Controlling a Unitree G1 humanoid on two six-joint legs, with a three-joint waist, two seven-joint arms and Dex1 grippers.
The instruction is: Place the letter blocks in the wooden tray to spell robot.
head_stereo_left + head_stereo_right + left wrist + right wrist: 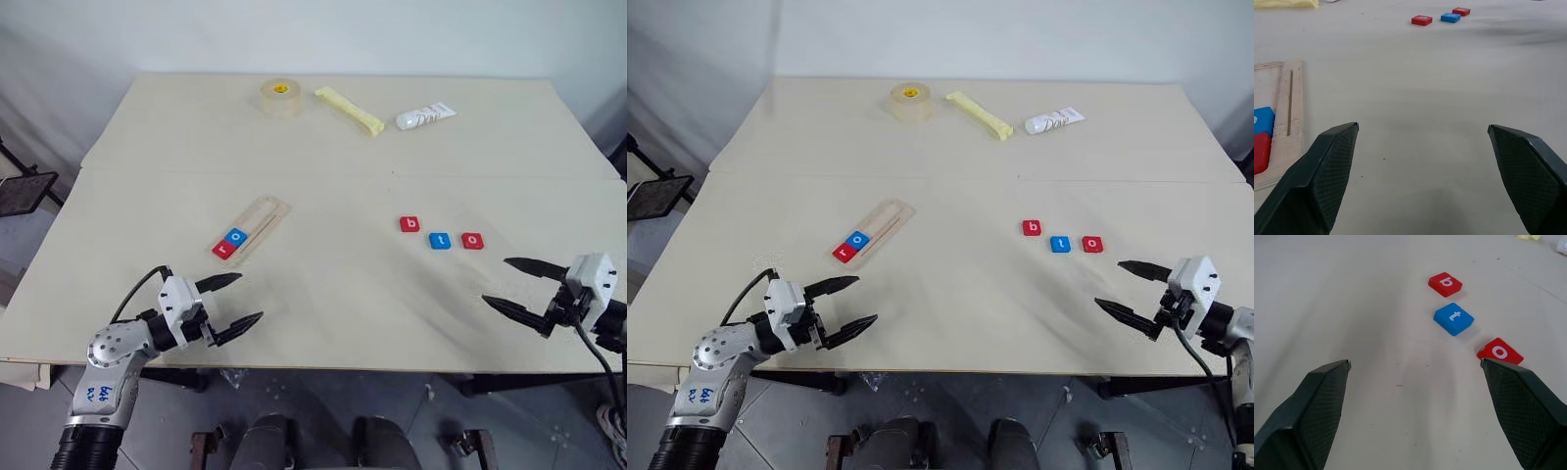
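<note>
The wooden tray (261, 220) lies slanted at the table's middle left, with a red r block (224, 250) and a blue o block (236, 236) at its near end. Right of centre a red b block (409, 224), a blue t block (440, 240) and a red o block (473, 240) lie in a row on the table. My left gripper (240, 300) hovers open and empty near the front edge, just short of the tray. At the front right my right gripper (509, 284) is open and empty, a little short of the three loose blocks.
At the back of the table (333, 294) stand a tape roll (280, 96), a yellow stick (349, 111) and a white tube (425, 117). A seam runs across the table behind the tray. A dark stand (24, 188) is off the table's left side.
</note>
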